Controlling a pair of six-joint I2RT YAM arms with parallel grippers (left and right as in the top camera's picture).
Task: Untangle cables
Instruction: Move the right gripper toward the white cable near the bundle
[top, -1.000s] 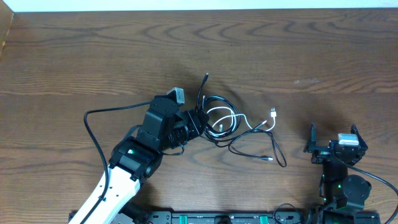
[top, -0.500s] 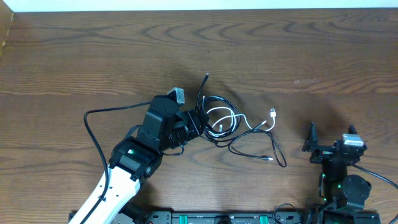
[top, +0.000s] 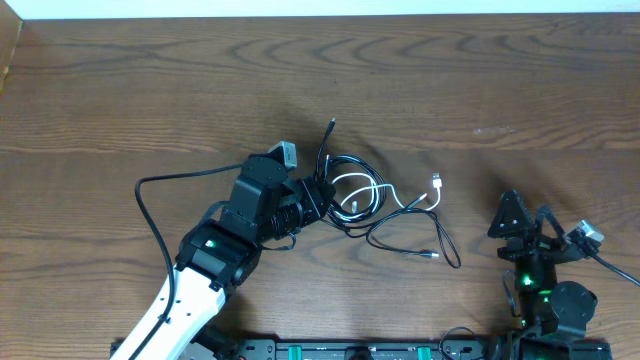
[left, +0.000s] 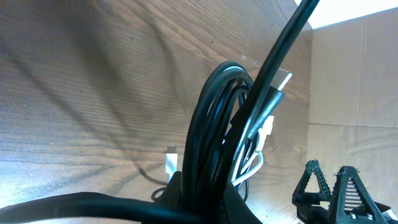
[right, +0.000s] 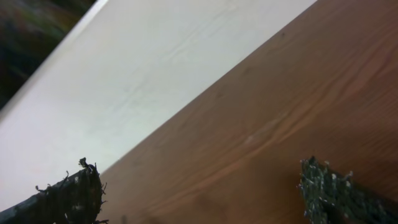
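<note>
Several thin cords (top: 352, 192) lie knotted in a loose coil at the middle of the overhead frame. Black loops are wound around a white cable (top: 400, 203), and its small plug (top: 438, 182) sits out toward the right of the frame. One black tail runs up to a connector (top: 331, 124) above the coil, and another trails toward the lower right. Your left gripper (top: 318, 198) is clenched on the left edge of that bundle. The left wrist view shows the black loops rising out of its jaws with the white strand threaded among them. Your right gripper (top: 527, 218) sits well apart at the lower right of the frame, its fingers (right: 333, 190) spread wide and holding nothing. Its own camera sees only bare table (right: 298, 93) and a pale strip beyond. To do this step well, I judge you should keep the left grip firm as an anchor. Bring the right gripper to a free end rather than into the coil; the white plug is the nearest and clearest. Pinch just behind it, then draw slowly toward the right of the frame so the loops slacken instead of cinching. Compared with a second ago, the left arm and the cords have not shifted. The right wrist has rolled: its camera block (top: 586, 234) has swung toward the right edge, and the fingers now look tilted.
</note>
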